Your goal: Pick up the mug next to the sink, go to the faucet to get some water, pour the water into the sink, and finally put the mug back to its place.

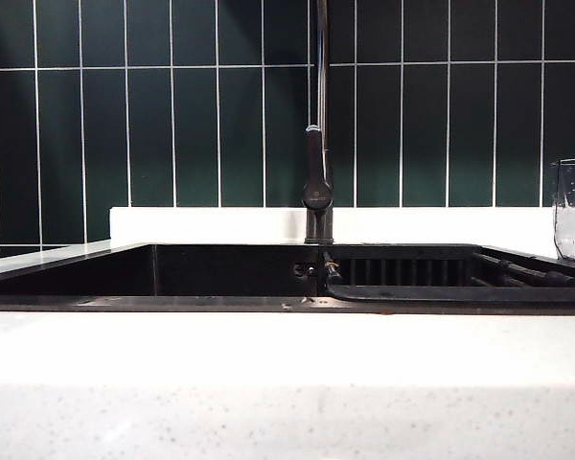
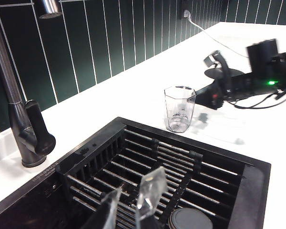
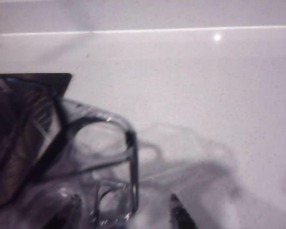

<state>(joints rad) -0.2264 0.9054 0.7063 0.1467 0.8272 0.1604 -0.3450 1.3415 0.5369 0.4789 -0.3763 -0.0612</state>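
mug [image 3: 102, 162] stands upright between my right end effector's [image 3: 126, 210] spread fingers; left end effector [image 2: 131, 200], part-open and empty, hangs over the sink [image 2: 250, 186].

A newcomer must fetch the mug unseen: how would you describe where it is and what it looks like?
Find the black sink set in the white counter. On the counter just past its back corner stands the mug, upright. It is the only clear thing there: a faceted, handleless tumbler.
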